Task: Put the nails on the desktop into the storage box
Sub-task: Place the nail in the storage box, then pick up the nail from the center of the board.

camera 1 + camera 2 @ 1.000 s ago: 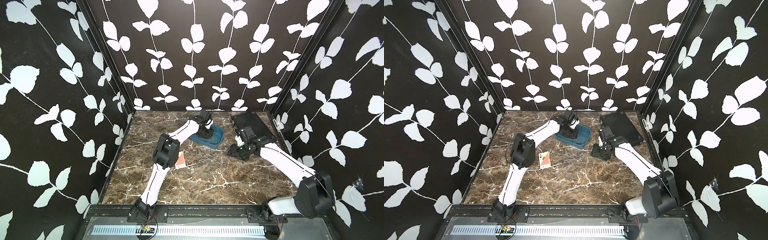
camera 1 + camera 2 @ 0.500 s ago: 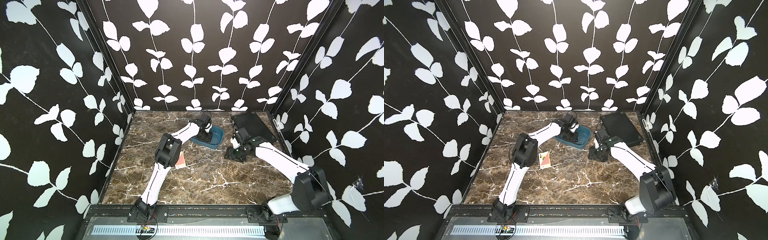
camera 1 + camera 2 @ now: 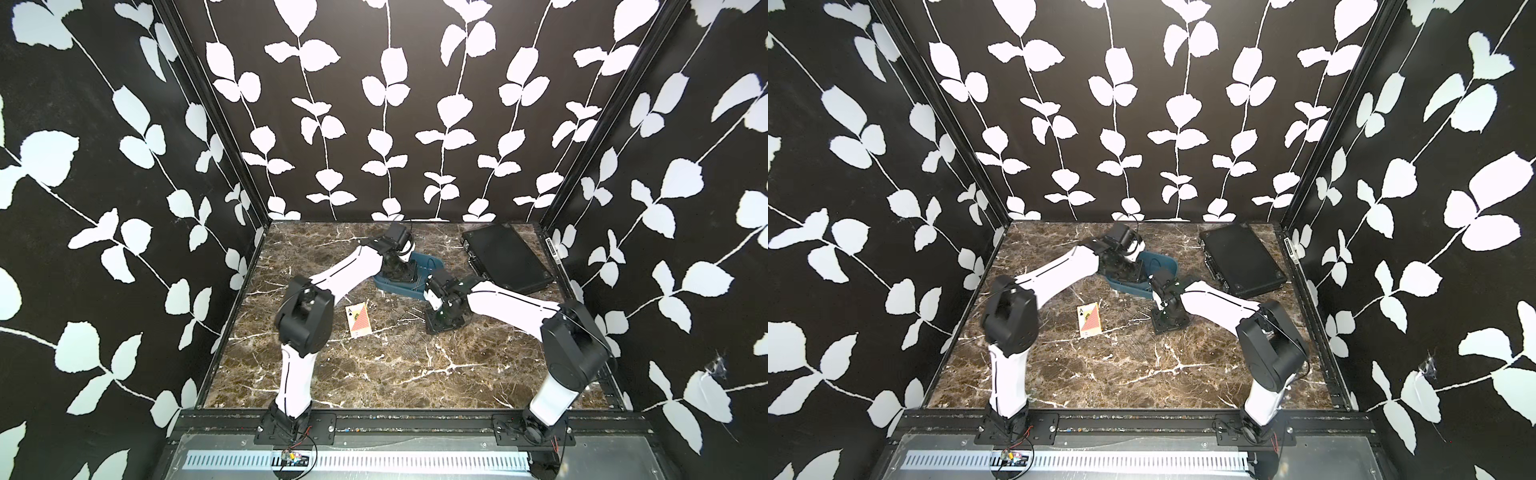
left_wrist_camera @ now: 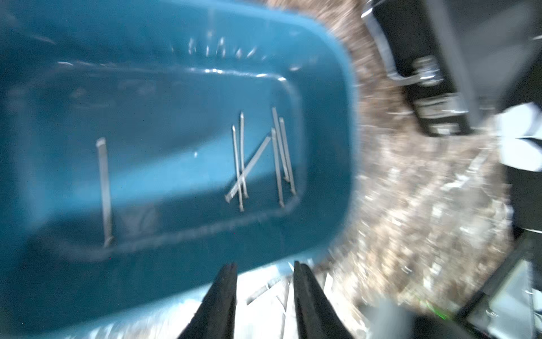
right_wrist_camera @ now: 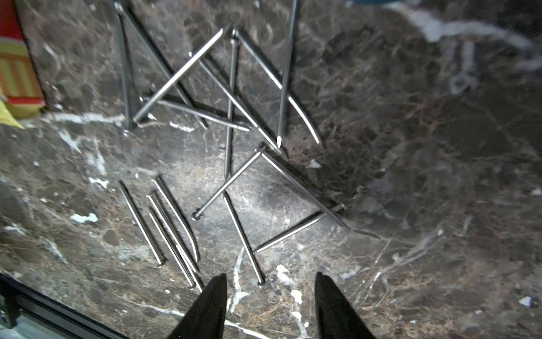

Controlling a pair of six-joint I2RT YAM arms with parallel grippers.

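Nails (image 5: 228,117) lie crisscrossed on the desktop (image 3: 374,374) just outside the front wall of the storage box (image 4: 146,97), while a smaller share already sits inside it. There we make out some half-dozen boxed nails (image 4: 258,158) bunched against one short end, and a lone nail (image 4: 104,190) toward the opposite end. The left gripper (image 4: 265,270) hangs above the box's near wall with its jaws parted and nothing between them. We read that as a pose suited to letting a nail fall inside the walls, though the left wrist view is smeared and shows no fine detail. The right gripper (image 5: 271,278) hovers low over the loose pile beside the box, its jaws also apart and empty, with a nail head just ahead of its fingertips. We judge it is lining up a pick, so one arm serves the box while the other works the pile. Most of the job looks undone, since far more nails lie outside the box than in it. The nails rest flat on hard stone and cross one another. The pick will likely need the fingertips to come down on either side of a single shank, or a neighbour may be dragged along or skid away. A playing card (image 3: 358,319) lies face up farther from the box than the pile, toward the left arm. A black case (image 3: 505,257) lies off the box's other end, toward the right arm. Neither belongs to the task.
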